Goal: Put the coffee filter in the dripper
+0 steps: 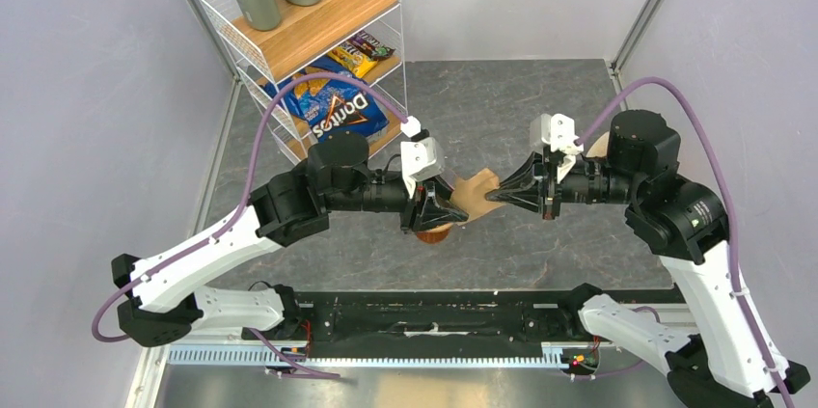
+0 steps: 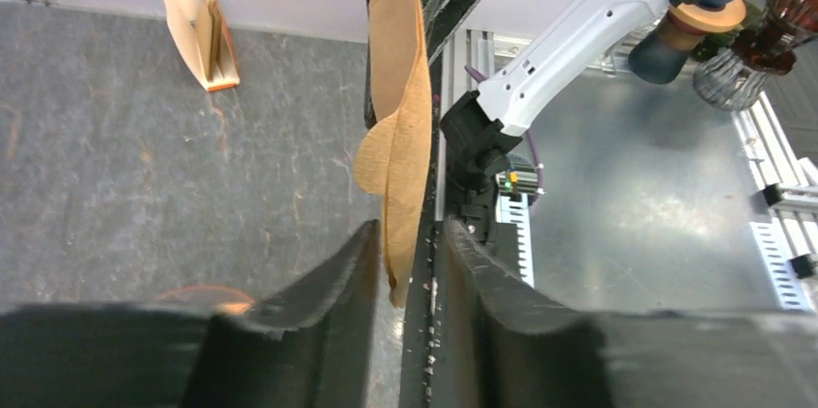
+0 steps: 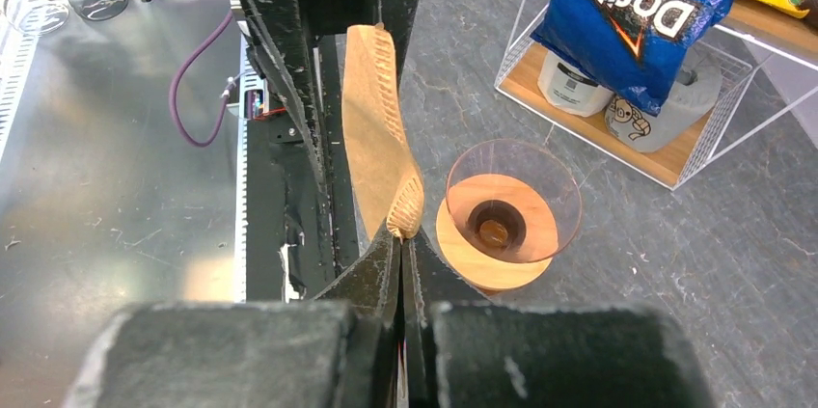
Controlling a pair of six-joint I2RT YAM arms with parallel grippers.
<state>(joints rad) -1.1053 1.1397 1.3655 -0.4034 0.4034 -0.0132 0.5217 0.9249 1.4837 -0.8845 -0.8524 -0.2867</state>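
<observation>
The coffee filter (image 1: 477, 191), a light-brown paper cone, hangs in the air between my two grippers. My right gripper (image 1: 494, 195) is shut on its crimped corner, seen in the right wrist view (image 3: 401, 239), where the filter (image 3: 371, 128) stands edge-on. My left gripper (image 1: 455, 207) is open, with the filter's (image 2: 400, 119) lower edge hanging between its fingers (image 2: 362, 258). The clear pink-tinted dripper (image 3: 514, 201) sits on the wooden ring (image 3: 473, 268), just right of my right fingertips. In the top view it (image 1: 434, 233) is mostly hidden under my left gripper.
A wire rack (image 1: 318, 41) with bottles, a Doritos bag (image 1: 333, 109) and snacks stands at the back left. The orange-and-cream filter pack (image 2: 198, 22) stands on the table behind the right arm. The arms' metal base rail (image 1: 424, 316) runs along the near edge.
</observation>
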